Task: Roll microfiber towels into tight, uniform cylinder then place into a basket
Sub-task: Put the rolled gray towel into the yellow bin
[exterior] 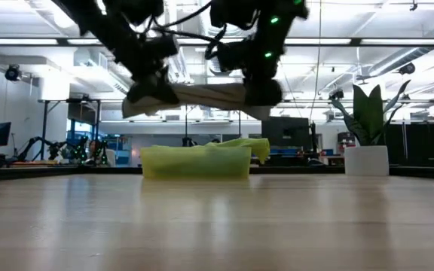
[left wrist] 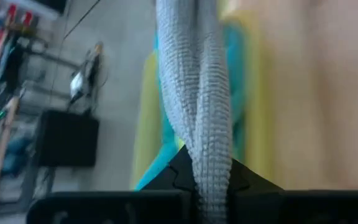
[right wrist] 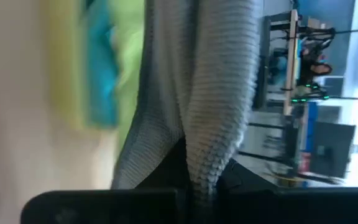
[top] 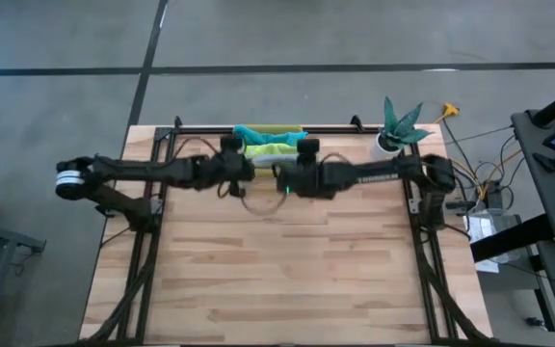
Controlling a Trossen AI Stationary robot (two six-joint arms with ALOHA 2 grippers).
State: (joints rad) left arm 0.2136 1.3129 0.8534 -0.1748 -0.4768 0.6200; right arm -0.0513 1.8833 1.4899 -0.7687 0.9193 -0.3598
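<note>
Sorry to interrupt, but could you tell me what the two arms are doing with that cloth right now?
Both arms are carrying a rolled grey towel between them, held level in the air above the yellow basket at the table's far edge. The left gripper is clamped on one end and the right gripper on the other. Teal and lime green towels already lie in the basket; the grey one is not in yet.

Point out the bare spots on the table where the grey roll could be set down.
The wood nearer than both arms is bare across the table. The far edge is crowded: the basket holds teal and lime towels, with the plant pot at the far right. The left gripper and right gripper hold the grey towel above the basket.
</note>
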